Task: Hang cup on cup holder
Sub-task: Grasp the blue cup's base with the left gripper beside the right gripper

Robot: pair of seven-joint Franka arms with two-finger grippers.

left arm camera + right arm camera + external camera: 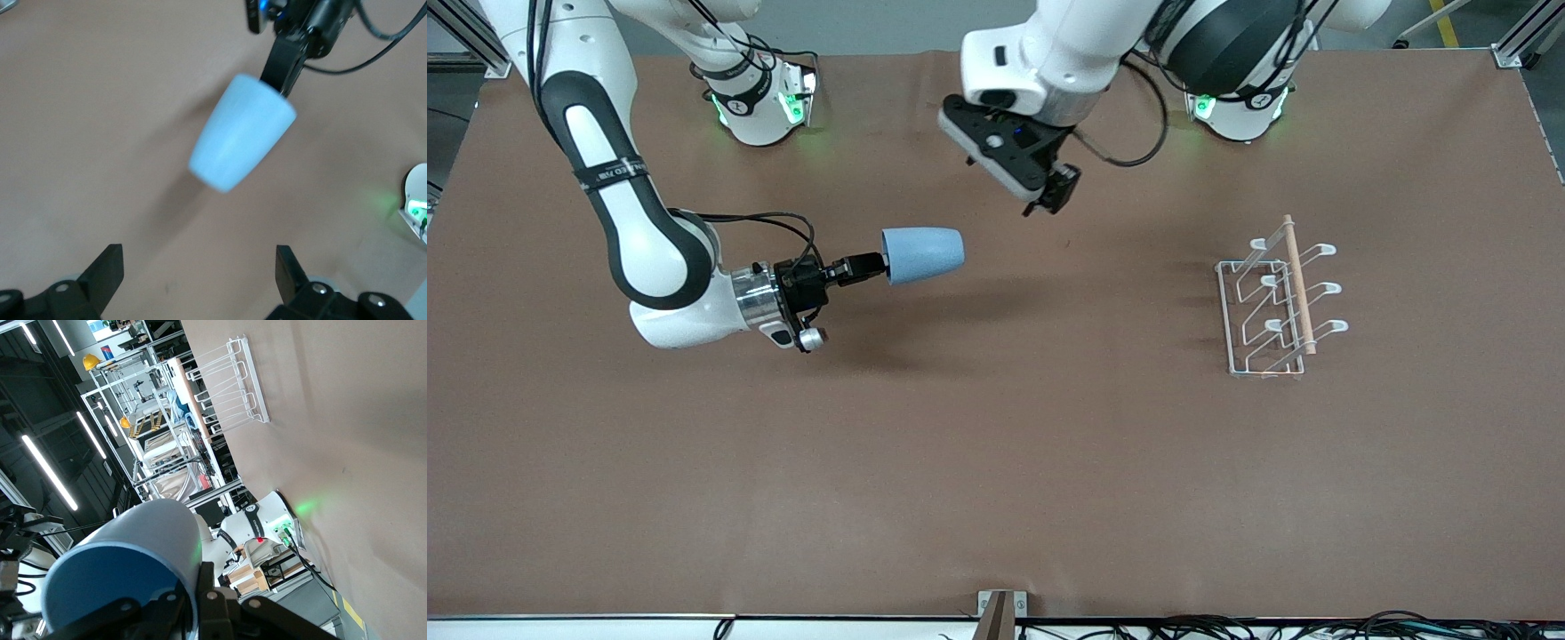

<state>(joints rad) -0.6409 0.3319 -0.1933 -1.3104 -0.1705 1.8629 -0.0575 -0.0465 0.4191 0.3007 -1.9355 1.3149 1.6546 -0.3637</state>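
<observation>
Pinching the cup's [923,255] rim, right gripper [869,267] fingers [207,590] hold it sideways.

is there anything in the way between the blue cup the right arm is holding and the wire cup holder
Nothing on the table lies between them. The right gripper holds the cup sideways in the air, and bare table runs to the cup holder. The open left gripper hangs above that stretch, closer to the cup.

The right gripper [193,603] pinched the rim of the cup [123,577], one finger inside its darker blue mouth, and held it on its side above the brown table [347,420]. The white wire cup holder [230,387] stood at about three o'clock from the cup, well apart from it.
</observation>
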